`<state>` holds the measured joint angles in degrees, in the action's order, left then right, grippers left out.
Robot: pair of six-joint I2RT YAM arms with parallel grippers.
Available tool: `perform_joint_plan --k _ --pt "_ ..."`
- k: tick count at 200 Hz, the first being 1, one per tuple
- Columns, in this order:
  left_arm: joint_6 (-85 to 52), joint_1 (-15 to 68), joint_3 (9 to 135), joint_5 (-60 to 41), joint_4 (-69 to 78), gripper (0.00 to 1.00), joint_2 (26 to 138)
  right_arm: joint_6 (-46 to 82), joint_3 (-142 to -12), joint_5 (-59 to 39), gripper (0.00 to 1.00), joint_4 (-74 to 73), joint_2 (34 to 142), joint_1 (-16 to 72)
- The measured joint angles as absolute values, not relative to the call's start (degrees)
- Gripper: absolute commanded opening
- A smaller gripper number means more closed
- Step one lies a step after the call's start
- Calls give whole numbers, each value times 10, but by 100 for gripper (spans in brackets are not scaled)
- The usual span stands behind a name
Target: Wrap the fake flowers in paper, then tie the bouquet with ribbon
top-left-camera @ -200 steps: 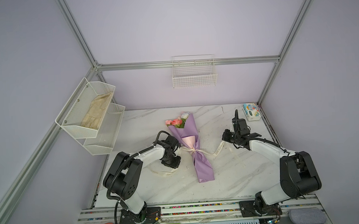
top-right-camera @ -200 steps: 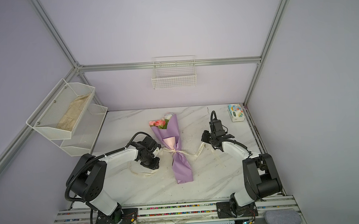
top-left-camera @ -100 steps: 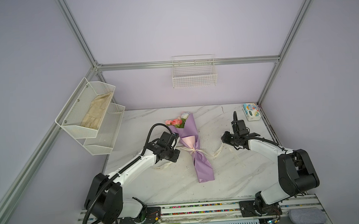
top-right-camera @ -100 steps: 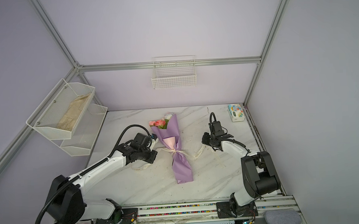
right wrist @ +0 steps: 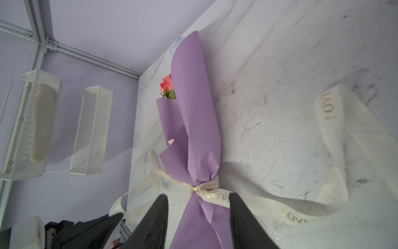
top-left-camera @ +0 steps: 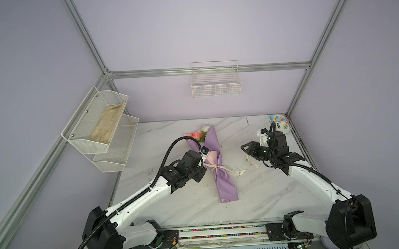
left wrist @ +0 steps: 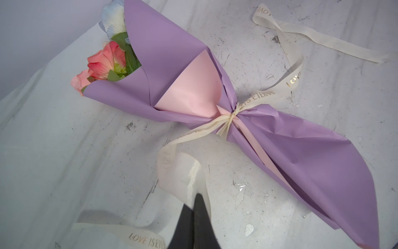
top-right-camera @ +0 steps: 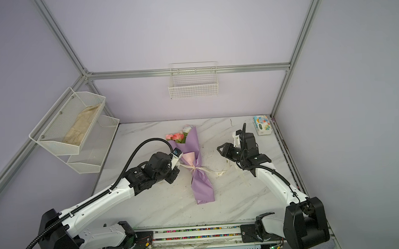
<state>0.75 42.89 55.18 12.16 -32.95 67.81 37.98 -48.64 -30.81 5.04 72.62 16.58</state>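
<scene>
Pinching the near tail of the cream ribbon [left wrist: 185,172], the left gripper [left wrist: 197,200] has its jaws pressed together just beside the bouquet [top-left-camera: 225,187]. The bouquet lies in the middle of the table [top-left-camera: 186,207], blooms toward the back wall. A knot [left wrist: 231,115] already cinches the lilac paper's waist, so the tie looks begun but probably unfinished. The right gripper [right wrist: 198,196] hovers on the bouquet's other side, jaws spread and empty. Next it likely needs to take the other tail [top-left-camera: 241,172], which lies slack and twisted on the marble and looks awkward to pinch. Farther off, a tissue pack [top-left-camera: 280,123], a wire basket [top-left-camera: 216,86] and mesh shelves [top-left-camera: 84,145] holding a cloth [top-left-camera: 108,124] sit well clear.
</scene>
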Motion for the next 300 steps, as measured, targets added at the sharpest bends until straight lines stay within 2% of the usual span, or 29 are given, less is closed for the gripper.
perform_joint_plan --k 49,78,133,168,213,255,300 --pt "22 429 552 205 -454 0 670 383 -502 -340 48 41 783 234" --pt "23 430 556 250 -488 0 716 387 -512 -343 48 32 784 239" --pt "-9 435 615 402 -559 0 850 388 -527 -330 48 24 802 239" --pt "-30 434 618 439 -576 0 867 387 -528 -310 48 31 813 239" --pt "-79 419 618 428 -567 0 822 394 -528 -313 48 23 813 240" --pt "-88 416 613 347 -453 0 716 410 -528 -335 48 2 813 252" --pt "-47 416 546 246 -321 0 640 474 -525 -362 49 -68 834 306"
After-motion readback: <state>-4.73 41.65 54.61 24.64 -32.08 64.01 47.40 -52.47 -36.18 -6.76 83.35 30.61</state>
